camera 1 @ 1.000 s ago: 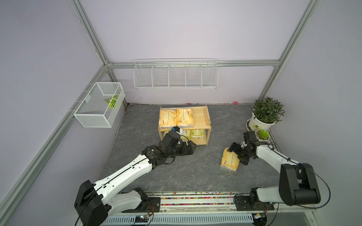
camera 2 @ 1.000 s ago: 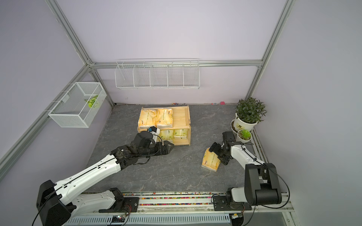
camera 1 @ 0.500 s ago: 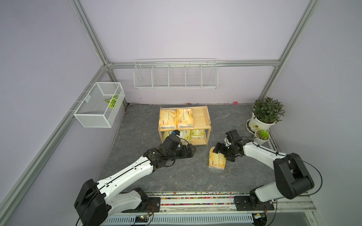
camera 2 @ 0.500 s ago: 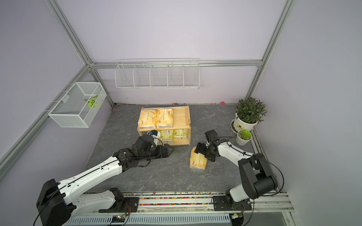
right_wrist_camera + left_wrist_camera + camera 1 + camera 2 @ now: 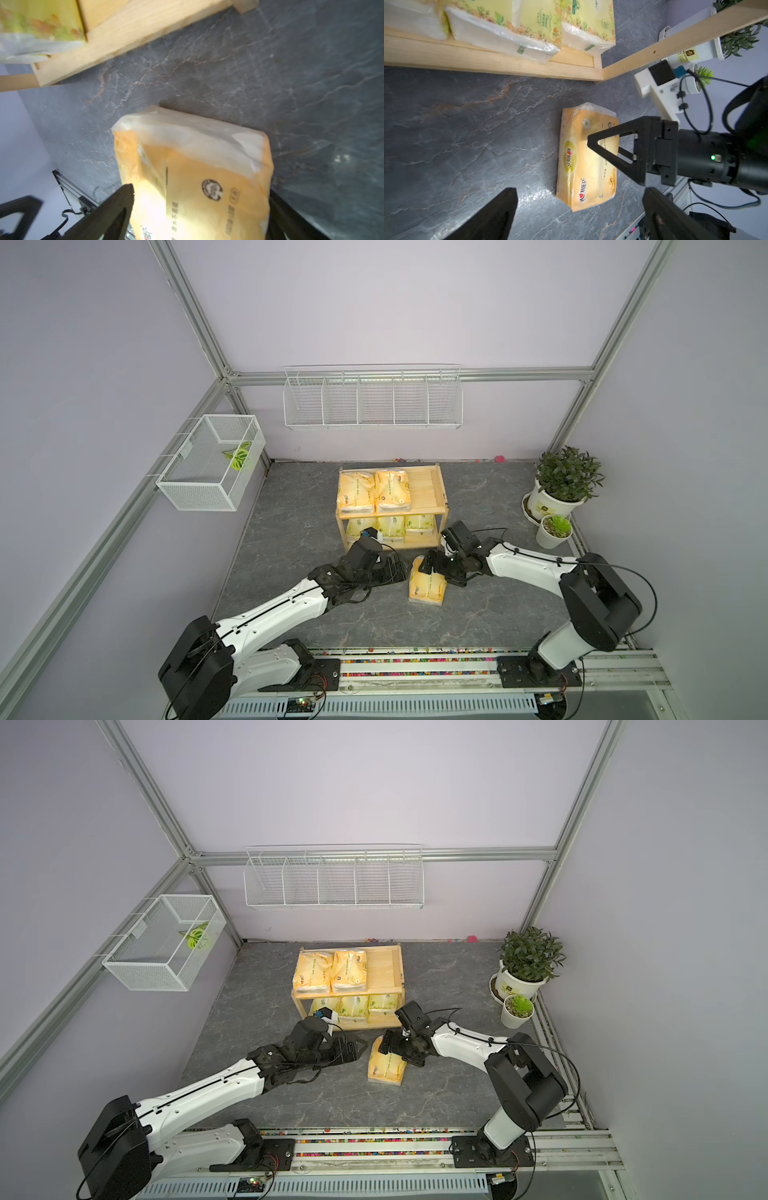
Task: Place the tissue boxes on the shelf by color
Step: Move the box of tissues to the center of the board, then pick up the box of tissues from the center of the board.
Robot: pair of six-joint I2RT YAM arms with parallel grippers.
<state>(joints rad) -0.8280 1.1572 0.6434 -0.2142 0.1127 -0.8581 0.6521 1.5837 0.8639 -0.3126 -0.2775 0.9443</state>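
Now my right gripper [image 5: 437,572] stands with fingers wide astride the orange tissue pack [image 5: 426,591], mid-frame below the shelf [image 5: 427,489]. It looks soft, light and slick-wrapped, so I'd squeeze its long sides gently.

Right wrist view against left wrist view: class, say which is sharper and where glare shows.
Right wrist view: soft all over, the orange pack has smeared print and a washed-out bright patch. Left wrist view: sharper, the pack's print crisp, with a pale sheen on the dark floor beside it.
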